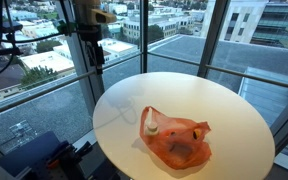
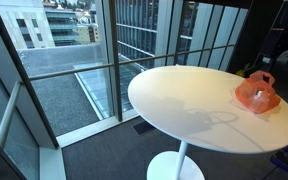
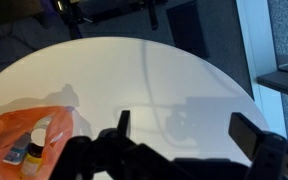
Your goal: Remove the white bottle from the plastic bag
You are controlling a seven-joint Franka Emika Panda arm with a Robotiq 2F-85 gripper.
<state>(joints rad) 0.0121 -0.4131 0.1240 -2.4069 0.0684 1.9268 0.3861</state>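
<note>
An orange plastic bag (image 1: 179,142) lies on the round white table (image 1: 204,95), near its front edge. A white bottle (image 1: 152,127) sticks out of the bag's mouth. The bag also shows in an exterior view (image 2: 257,93) and at the lower left of the wrist view (image 3: 14,138), where small bottles (image 3: 29,155) lie in its opening. My gripper (image 3: 184,128) is open and empty, high above the table and well off to the side of the bag. In an exterior view it hangs at the table's far left (image 1: 92,48).
Tall glass windows with metal frames (image 1: 134,25) surround the table, with city buildings outside. The table stands on a single pedestal (image 2: 179,160) over a dark floor. The arm's shadow falls across the tabletop (image 3: 159,95).
</note>
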